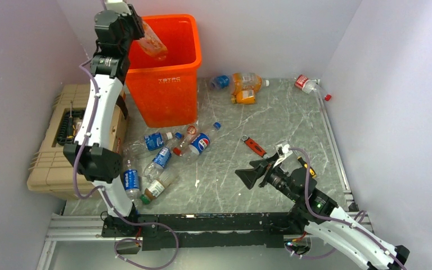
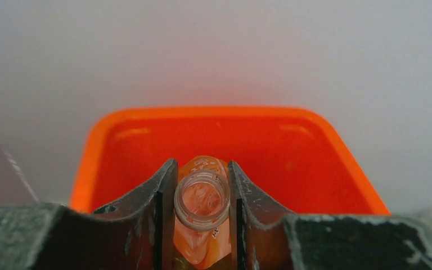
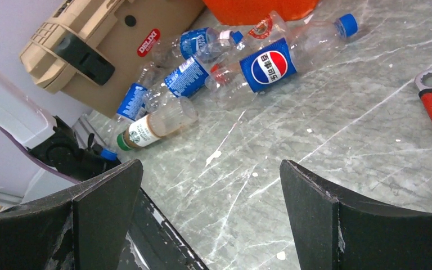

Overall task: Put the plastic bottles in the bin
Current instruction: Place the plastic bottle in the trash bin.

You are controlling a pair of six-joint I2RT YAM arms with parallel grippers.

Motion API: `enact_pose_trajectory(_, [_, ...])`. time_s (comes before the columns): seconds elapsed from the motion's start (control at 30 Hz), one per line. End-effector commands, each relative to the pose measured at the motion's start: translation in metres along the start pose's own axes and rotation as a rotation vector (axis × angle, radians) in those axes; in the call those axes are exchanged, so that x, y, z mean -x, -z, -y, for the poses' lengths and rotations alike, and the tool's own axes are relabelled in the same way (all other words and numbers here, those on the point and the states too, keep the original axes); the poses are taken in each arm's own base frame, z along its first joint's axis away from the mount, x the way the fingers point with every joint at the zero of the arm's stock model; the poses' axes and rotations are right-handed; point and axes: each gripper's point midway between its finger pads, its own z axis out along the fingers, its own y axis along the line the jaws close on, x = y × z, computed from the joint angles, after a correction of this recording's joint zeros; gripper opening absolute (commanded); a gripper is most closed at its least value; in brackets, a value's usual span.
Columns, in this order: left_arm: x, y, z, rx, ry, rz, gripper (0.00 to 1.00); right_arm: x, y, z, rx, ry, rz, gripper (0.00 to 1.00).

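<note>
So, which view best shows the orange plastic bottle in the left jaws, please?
The left wrist view: the orange plastic bottle, capless neck clamped in the jaws, is centred over the orange plastic bin. The top external view shows it small and tilted; the right wrist view misses it.

Glossy plastic bin (image 1: pixel 166 98); translucent plastic bottle (image 2: pixel 202 224); smooth marbled table (image 1: pixel 292 132).

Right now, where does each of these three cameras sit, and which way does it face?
Top: high behind, looking down on table, bin, bottles; left arm and right arm show.
Left wrist: on the left gripper, looking down into the bin; fingers pinch an orange bottle.
Right wrist: on the right gripper, low, facing the bottles and tan case; open fingers show.
Top and right wrist share the bottles.
</note>
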Motion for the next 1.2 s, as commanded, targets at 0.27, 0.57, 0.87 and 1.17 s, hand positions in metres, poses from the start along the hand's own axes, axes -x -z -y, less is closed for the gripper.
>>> enact_pose_trajectory(0.27, [-0.120, -0.009, 0.056, -0.274, 0.018, -0.378, 0.00, 0.002, -0.003, 0.009, -0.054, 0.019, 0.003, 0.97])
enact_pose_trajectory(0.57, [-0.122, 0.002, 0.062, -0.309, -0.050, -0.383, 0.68, 0.005, -0.007, 0.012, -0.083, 0.032, -0.004, 0.97])
enact_pose_trajectory(0.87, [0.037, 0.044, 0.087, -0.336, 0.060, -0.016, 0.99, 0.013, -0.009, 0.014, -0.114, 0.024, 0.007, 0.97])
enact_pose_trajectory(1.17, [0.089, 0.189, 0.121, -0.562, 0.064, 0.104, 0.99, 0.046, -0.007, 0.037, -0.329, 0.013, 0.081, 1.00])
